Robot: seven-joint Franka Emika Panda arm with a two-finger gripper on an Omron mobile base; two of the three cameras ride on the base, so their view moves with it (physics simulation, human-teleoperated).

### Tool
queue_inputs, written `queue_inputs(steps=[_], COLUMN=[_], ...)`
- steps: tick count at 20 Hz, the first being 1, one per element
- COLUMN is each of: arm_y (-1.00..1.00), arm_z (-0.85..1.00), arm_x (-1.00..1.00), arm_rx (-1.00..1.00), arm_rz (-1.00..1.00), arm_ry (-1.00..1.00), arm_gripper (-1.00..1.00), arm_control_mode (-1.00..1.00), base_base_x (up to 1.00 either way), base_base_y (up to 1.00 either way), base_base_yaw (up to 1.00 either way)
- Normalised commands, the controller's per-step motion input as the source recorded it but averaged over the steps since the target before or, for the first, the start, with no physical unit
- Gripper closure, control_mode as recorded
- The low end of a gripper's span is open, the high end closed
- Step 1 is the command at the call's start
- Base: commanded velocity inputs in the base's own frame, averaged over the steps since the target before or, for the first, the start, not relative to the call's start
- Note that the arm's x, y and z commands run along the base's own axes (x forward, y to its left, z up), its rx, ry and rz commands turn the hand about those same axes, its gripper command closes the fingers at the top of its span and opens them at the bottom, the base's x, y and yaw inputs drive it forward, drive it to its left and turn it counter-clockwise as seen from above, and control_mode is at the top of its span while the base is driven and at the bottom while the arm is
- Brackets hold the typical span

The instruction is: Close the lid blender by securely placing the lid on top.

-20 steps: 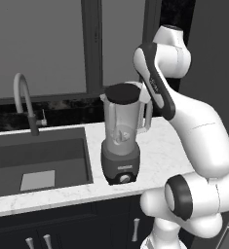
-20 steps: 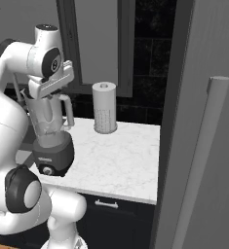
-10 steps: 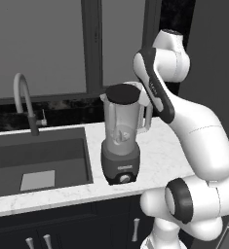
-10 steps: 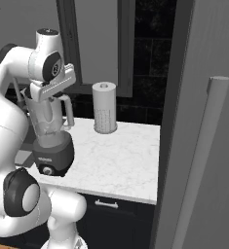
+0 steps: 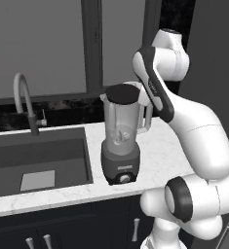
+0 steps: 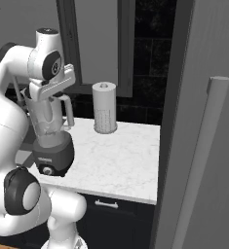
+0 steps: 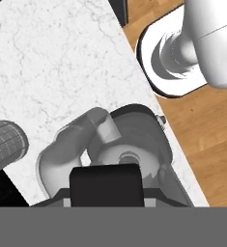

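- The lid (image 5: 122, 93) sits on the blender (image 5: 121, 141) jar's rim, on the counter (image 6: 117, 160) beside the sink (image 5: 38, 158).
- The gripper (image 7: 105, 185) hovers right above the jar; whether its jaws are open or closed cannot be told.
- Risk: the lid may rest unevenly, unseated; a sideways nudge while retreating could knock it off.

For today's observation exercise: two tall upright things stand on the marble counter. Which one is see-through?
The blender by the sink: its jar is clear plastic with a side handle on a dark base. The paper roll is opaque white.
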Motion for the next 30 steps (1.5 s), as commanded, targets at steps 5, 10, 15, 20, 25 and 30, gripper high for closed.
queue_inputs(steps=[5, 10, 15, 20, 25, 30], arm_y=[0.02, 0.05, 0.09, 0.01, 0.0, 0.0], arm_z=[-0.22, -0.28, -0.3, -0.26, -0.2, -0.01], arm_x=[-0.15, -0.4, -0.61, -0.62, -0.4, -0.34], arm_rx=[-0.01, -0.02, -0.02, 0.0, 0.0, 0.0], arm_rz=[0.0, 0.0, 0.0, 0.0, 0.0, 0.0], arm_ry=[0.14, 0.09, 0.01, 0.0, 0.01, 0.0], arm_gripper=[1.0, 1.0, 1.0, 1.0, 1.0, -1.0], arm_control_mode=[-1.0, -1.0, -1.0, -1.0, -1.0, -1.0], base_base_x=[0.0, 0.0, 0.0, 0.0, 0.0, 0.0], base_base_y=[0.0, 0.0, 0.0, 0.0, 0.0, 0.0], base_base_yaw=[0.0, 0.0, 0.0, 0.0, 0.0, 0.0])
